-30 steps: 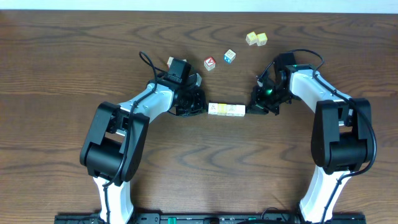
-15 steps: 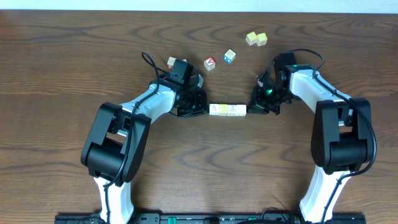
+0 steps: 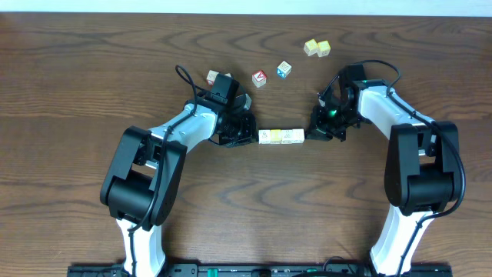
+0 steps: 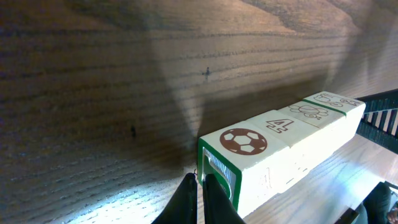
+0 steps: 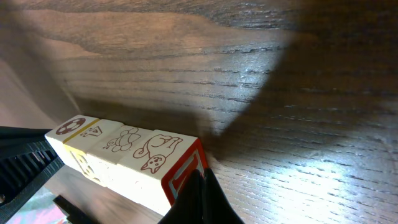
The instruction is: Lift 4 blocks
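Blocks (image 3: 280,136), four of them, lie end to end in one row over the tabletop (image 3: 92,92), and we see the row's long axis running straight from one arm to the other. The left pincer (image 4: 200,190) is clenched on nothing, its joined tips pressed against the green-edged end below the football face. The right pincer (image 5: 200,183) is clenched likewise against the red-edged end by the cat. Neither arm is nearer, since each touches its own end. We judge the lift depends on both pushing inward along that axis, kept level. We cannot tell whether the row is clear of the wood.
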Available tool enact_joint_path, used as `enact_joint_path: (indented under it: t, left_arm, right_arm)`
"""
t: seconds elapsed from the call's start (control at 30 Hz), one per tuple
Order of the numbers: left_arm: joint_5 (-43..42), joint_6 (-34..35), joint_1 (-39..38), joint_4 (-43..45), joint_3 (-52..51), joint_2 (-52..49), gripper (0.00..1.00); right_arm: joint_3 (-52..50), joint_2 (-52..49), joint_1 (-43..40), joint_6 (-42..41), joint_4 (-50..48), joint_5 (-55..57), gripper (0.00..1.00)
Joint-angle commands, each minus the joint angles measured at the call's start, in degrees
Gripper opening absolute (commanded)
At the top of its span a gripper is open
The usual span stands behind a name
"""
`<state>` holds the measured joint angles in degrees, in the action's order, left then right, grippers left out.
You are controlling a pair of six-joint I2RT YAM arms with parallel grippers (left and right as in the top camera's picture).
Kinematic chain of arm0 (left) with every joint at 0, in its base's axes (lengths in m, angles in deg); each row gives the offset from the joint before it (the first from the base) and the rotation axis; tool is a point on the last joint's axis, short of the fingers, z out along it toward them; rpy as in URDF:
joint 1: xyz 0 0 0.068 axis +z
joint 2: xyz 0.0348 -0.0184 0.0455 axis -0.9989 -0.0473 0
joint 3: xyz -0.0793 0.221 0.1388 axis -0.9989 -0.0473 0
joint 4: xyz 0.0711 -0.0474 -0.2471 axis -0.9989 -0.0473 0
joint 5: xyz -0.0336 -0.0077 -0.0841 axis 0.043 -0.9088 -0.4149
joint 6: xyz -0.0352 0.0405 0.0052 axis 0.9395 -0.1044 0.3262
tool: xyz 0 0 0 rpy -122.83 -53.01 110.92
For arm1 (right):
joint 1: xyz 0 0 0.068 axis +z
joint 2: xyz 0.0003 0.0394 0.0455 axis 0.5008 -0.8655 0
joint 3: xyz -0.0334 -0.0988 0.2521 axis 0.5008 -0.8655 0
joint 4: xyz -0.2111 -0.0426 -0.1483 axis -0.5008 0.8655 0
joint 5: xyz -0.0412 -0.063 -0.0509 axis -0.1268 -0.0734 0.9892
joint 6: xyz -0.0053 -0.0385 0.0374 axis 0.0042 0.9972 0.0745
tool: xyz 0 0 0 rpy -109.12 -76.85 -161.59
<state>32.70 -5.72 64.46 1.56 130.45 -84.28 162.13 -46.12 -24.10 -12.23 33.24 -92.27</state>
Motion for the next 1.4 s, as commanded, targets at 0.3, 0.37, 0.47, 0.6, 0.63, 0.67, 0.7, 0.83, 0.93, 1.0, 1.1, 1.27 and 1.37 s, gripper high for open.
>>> enact_joint_path:
  t: [0.3, 0.37, 0.47, 0.6, 0.63, 0.67, 0.7, 0.83, 0.93, 1.0, 1.1, 1.27, 1.37]
  left_arm:
    - [-4.9, 0.33, -0.83, 0.09, 0.85, -0.24, 0.07]
    - [-5.14, 0.33, -0.83, 0.09, 0.85, -0.24, 0.08]
    - [-5.14, 0.33, -0.83, 0.09, 0.85, -0.24, 0.07]
    - [-5.31, 0.33, -0.83, 0.09, 0.85, -0.15, 0.07]
    - [-5.31, 0.33, -0.83, 0.09, 0.83, -0.04, 0.07]
    - [-5.31, 0.33, -0.83, 0.09, 0.85, -0.02, 0.07]
    - [-5.31, 0.33, -0.83, 0.09, 0.85, 0.04, 0.07]
    - [-5.31, 0.33, -0.83, 0.09, 0.85, 0.07, 0.07]
    - [-5.31, 0.33, -0.83, 0.07, 0.85, 0.24, 0.07]
    - [-5.31, 0.33, -0.83, 0.07, 0.83, 0.66, 0.07]
    - [-5.29, 0.31, -0.83, 0.07, 0.85, 1.66, 0.07]
    - [-5.29, 0.28, -0.83, 0.0, 0.83, 3.21, 0.07]
    - [-5.29, 0.28, -0.83, -0.72, 0.83, 3.28, 0.07]
  right_arm:
    - [-0.02, 1.64, 0.9, -0.55, -0.28, -4.79, 0.01]
    - [0.07, 1.64, 0.9, 0.15, -0.55, -4.81, 0.01]
    - [0.24, 1.64, 0.9, 0.31, -0.63, -5.01, 0.01]
    - [0.26, 1.64, 0.9, 0.31, -0.59, -5.18, 0.01]
    - [0.26, 1.64, 0.9, 0.31, -0.59, -5.18, 0.01]
    - [0.26, 1.64, 0.9, 0.31, -0.59, -5.18, 0.01]
    - [0.26, 1.66, 0.9, 0.31, -0.59, -5.18, 0.01]
    - [0.26, 2.51, 0.9, 0.28, -0.61, -5.18, 0.01]
    - [0.26, 3.78, 0.9, 0.28, -0.59, -5.16, 0.01]
    - [0.26, 4.46, 0.9, 0.31, -0.59, -5.14, 0.01]
    - [0.26, 4.74, 0.9, 0.39, -0.52, -4.66, 0.01]
    - [0.24, 4.74, 0.9, 0.74, 0.04, -4.55, 0.01]
    - [0.24, 4.74, 0.92, 0.74, 0.28, -4.57, 0.01]
